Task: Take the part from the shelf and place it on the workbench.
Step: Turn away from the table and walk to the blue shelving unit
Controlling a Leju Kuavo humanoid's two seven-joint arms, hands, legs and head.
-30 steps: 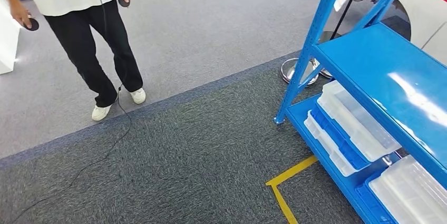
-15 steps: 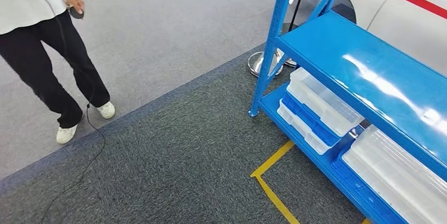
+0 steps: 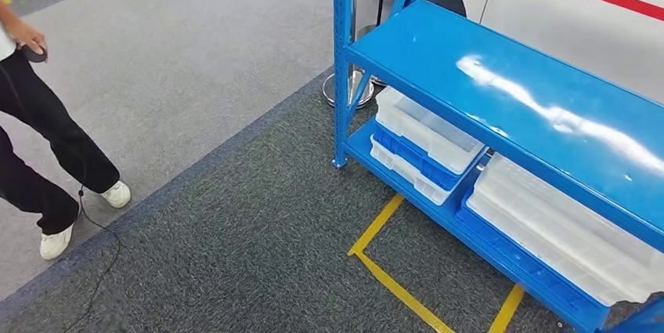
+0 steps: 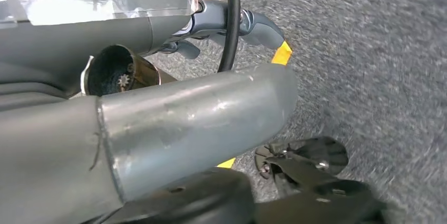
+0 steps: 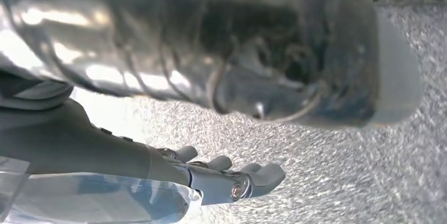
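Shelving of blue metal, the shelf (image 3: 501, 82), fills the right of the head view, its glossy middle board bare and streaked with glare. On the bottom board sit clear plastic bins: two stacked at the left (image 3: 427, 141) with a blue tray between them, and one long bin (image 3: 564, 227) on a blue tray to the right. Which of these holds the part cannot be told, since nothing can be made out inside them. The left hand (image 4: 226, 23) hangs over dark grey carpet beside a strip of yellow floor tape (image 4: 282, 54), fingers loosely extended and holding nothing. The right hand (image 5: 221, 176) also hangs over the carpet, fingers slightly apart and empty. Both are well apart from the bins. One person (image 3: 39, 145) stands at the far left, a small dark object in hand, a black cable (image 3: 98, 255) trailing across the floor.
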